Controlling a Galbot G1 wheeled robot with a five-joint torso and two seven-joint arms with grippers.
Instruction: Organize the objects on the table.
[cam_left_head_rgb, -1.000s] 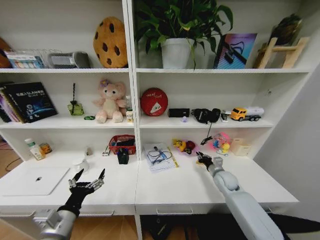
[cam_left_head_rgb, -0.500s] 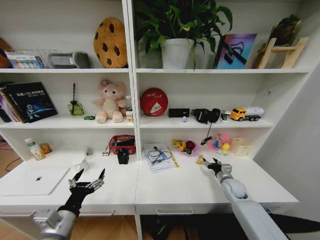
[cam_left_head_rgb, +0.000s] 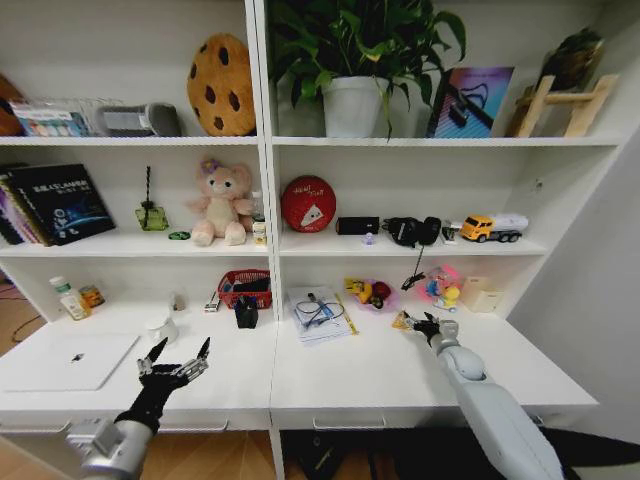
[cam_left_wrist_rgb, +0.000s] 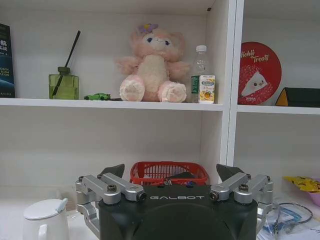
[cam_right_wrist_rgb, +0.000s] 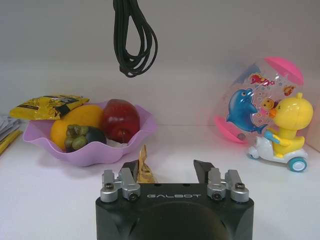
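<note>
My right gripper (cam_left_head_rgb: 428, 325) is open low over the white table (cam_left_head_rgb: 380, 375), at its right part. A flat yellowish piece (cam_right_wrist_rgb: 145, 167) stands in the gap between its fingers, close to one finger (cam_right_wrist_rgb: 131, 172); in the head view the piece (cam_left_head_rgb: 402, 321) lies just left of the gripper. My left gripper (cam_left_head_rgb: 172, 368) hovers open over the table's front left, holding nothing. Behind it are a white cup (cam_left_wrist_rgb: 44, 220) and, to its left, a silver laptop (cam_left_head_rgb: 70, 360). A tiny green toy car (cam_left_wrist_rgb: 97, 96) sits on the shelf beside the pink bear.
A purple fruit bowl (cam_right_wrist_rgb: 90, 145) and a dolphin-and-duck toy (cam_right_wrist_rgb: 270, 120) stand just beyond the right gripper, with a black cable (cam_right_wrist_rgb: 134, 40) hanging above. A red basket (cam_left_head_rgb: 245, 288), a black object (cam_left_head_rgb: 246, 313) and papers (cam_left_head_rgb: 320, 312) occupy the table's middle back.
My right gripper has shifted right and slightly toward me, uncovering the yellowish piece it was over a second ago. The left arm has not moved.
</note>
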